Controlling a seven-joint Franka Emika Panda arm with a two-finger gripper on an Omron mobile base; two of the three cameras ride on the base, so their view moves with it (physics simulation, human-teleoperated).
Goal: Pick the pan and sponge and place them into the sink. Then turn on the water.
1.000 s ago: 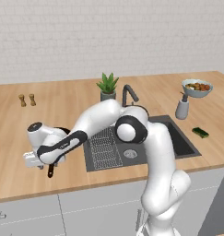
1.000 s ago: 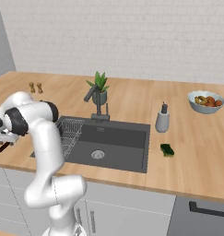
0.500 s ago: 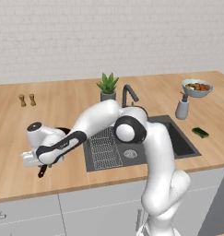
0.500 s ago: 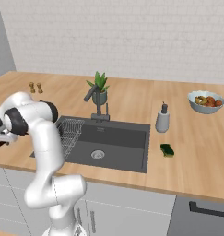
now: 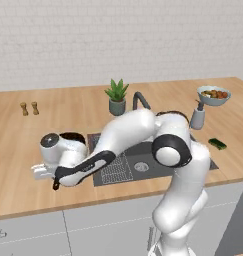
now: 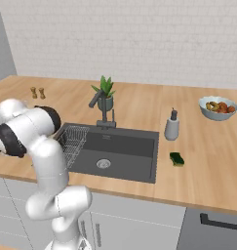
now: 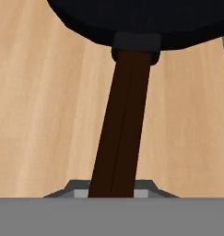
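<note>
Because the pan (image 7: 141, 18) is too broad and flat to pinch across its body, we take it by its long dark handle (image 7: 120, 124), which runs straight down the hand view and disappears between the finger tips at the bottom edge. Our gripper (image 7: 111, 193) is pressed together on that handle, near its free end, so the round black pan sits directly ahead of the hand, just beyond the grip. In the left base view the arm reaches low over the wooden counter (image 5: 23, 165) to the left of the sink (image 5: 143, 162), and the pan's dark rim (image 5: 73, 136) peeks out behind the wrist, apparently held up off the counter just beside the basin's edge. Holding so far from the pan's weight, we judge it may droop or twist while lifted. The green sponge (image 6: 177, 158) lies on the counter at the far side of the sink, near the soap dispenser (image 6: 172, 126), well apart from the hand.
</note>
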